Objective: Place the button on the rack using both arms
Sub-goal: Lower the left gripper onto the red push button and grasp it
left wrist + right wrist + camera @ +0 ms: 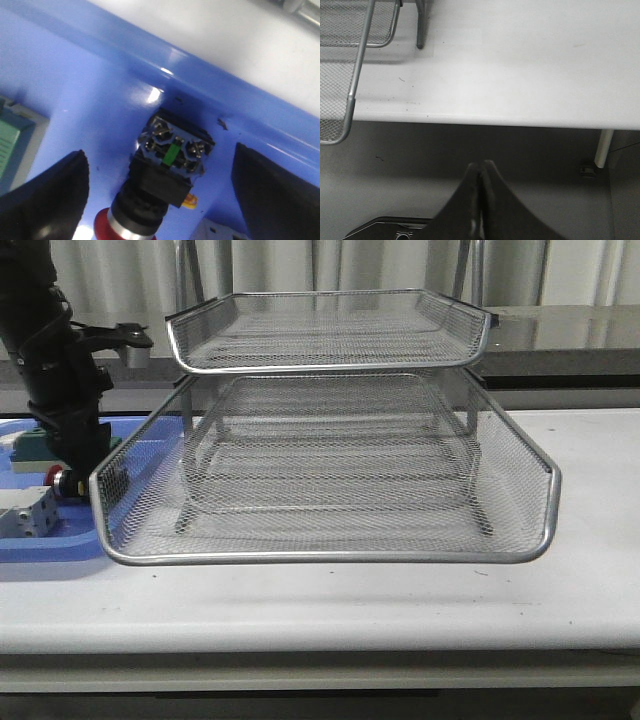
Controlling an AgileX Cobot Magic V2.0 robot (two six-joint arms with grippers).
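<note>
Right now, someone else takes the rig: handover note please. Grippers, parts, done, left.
Left gripper: open, fingers on either side of the red-headed, black-bodied emergency-stop button, not closed on it.
Right gripper: shut, empty, held off the table's front edge, beyond the rack's corner.
Button: lying in the blue plastic tray, left of the silver wire-mesh rack.
Done: left arm positioned over the button.
Left: grasp, lift, place on rack. Nothing visible on the rack tiers.

A blue plastic tray (40, 545) is seen at the white table's (400, 605) left edge, a green block (28, 447) and a white block (25, 512) held inside.
</note>
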